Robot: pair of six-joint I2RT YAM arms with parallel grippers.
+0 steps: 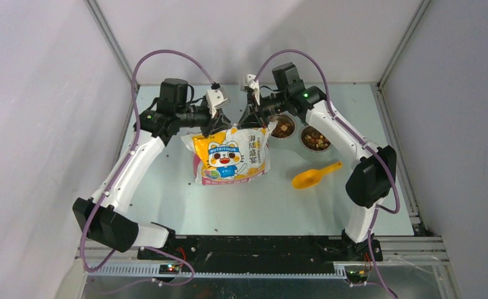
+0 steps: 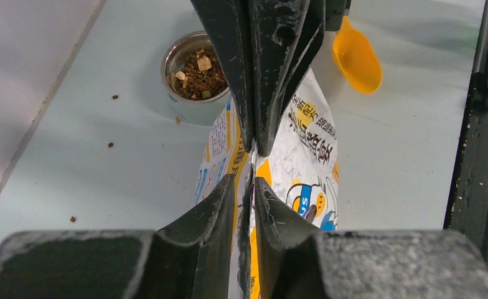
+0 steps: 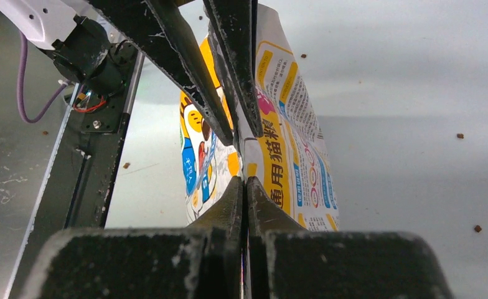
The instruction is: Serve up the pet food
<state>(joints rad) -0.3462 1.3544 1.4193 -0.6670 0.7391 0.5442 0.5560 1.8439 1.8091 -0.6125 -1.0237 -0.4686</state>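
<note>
The left hand (image 2: 252, 165) and the right hand (image 3: 244, 156) are both clamped on the top edge of the bag (image 1: 232, 156), side by side near its middle. The pet food (image 1: 283, 128), dark-brown pellets with some tan bits, lies in two bowls (image 1: 302, 138) on the worktop (image 1: 167, 199), just to the right of the right hand. Both arms reach forward with their elbows turned out.

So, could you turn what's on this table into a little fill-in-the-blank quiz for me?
1. The left claw and the right claw are both shut on the ____.
2. The scoop lying on the table is coloured ____.
3. The number of metal bowls holding pet food is ____.
Missing words: bag, yellow, two.
</note>
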